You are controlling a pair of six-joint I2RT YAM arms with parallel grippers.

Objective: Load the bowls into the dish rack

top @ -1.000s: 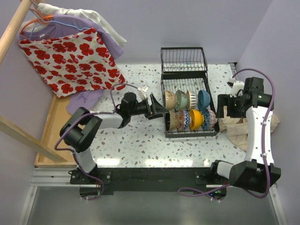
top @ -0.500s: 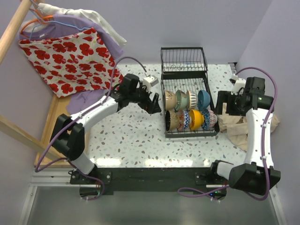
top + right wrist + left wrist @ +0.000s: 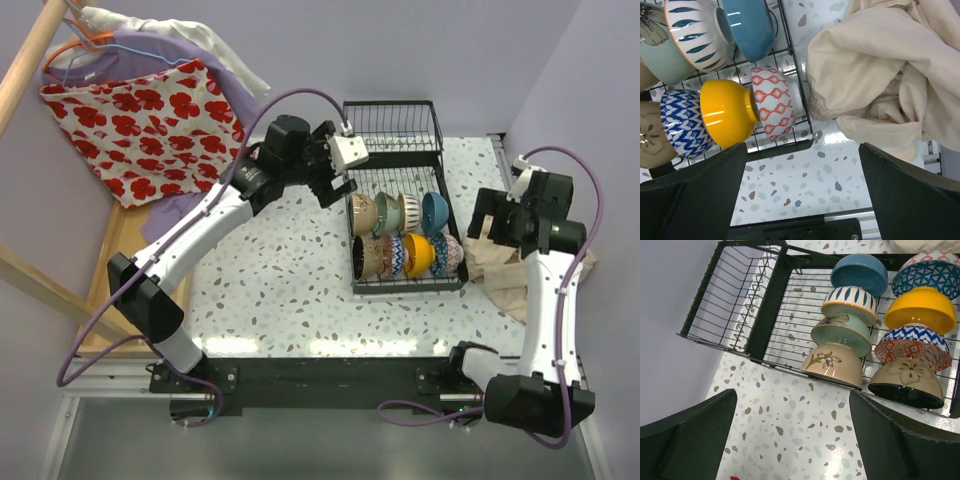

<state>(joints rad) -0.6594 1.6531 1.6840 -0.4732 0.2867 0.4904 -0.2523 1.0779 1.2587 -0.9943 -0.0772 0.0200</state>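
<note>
The bowls (image 3: pixel 920 307) are standing on edge in two packed rows inside the rack (image 3: pixel 772 305). The left fingers (image 3: pixel 695 435) are hanging spread and empty over the bench (image 3: pixel 790 430) by the rack's corner. The right fingers (image 3: pixel 700 190) are likewise spread and holding nothing. A careless low sweep risks clipping the wire and toppling the leaning rows.

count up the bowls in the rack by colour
plain blue bowl: 1
yellow bowl: 1
pale green bowl: 1
white bowl with blue stripes: 1
cream flower bowl: 1
tan flower bowl: 1
blue zigzag bowl: 1
red diamond bowl: 1
total: 8, all in the dish rack
</note>
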